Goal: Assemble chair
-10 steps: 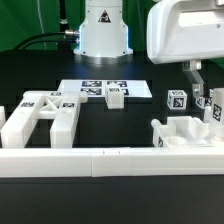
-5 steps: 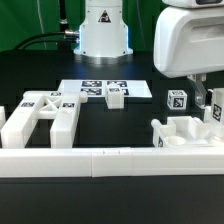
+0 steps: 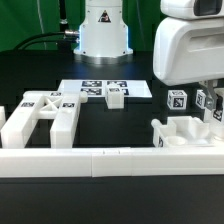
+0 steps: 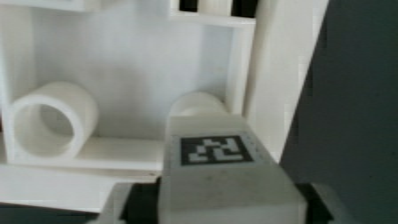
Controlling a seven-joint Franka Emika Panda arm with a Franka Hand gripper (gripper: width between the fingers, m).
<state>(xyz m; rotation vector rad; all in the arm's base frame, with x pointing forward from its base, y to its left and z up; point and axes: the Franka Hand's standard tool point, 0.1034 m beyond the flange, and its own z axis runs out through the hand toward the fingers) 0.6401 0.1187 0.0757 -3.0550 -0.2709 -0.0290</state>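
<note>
Lowered, the claw (image 4: pixel 217 200) points down, closing on a tagged block (image 4: pixel 217 150).

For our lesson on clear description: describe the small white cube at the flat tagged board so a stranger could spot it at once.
Find the robot's white base at the back of the black table; the flat marker board lies in front of it. The small cube stands at that board's front edge. A similar cube, towards the exterior view's right, sits on bare black table.
</note>
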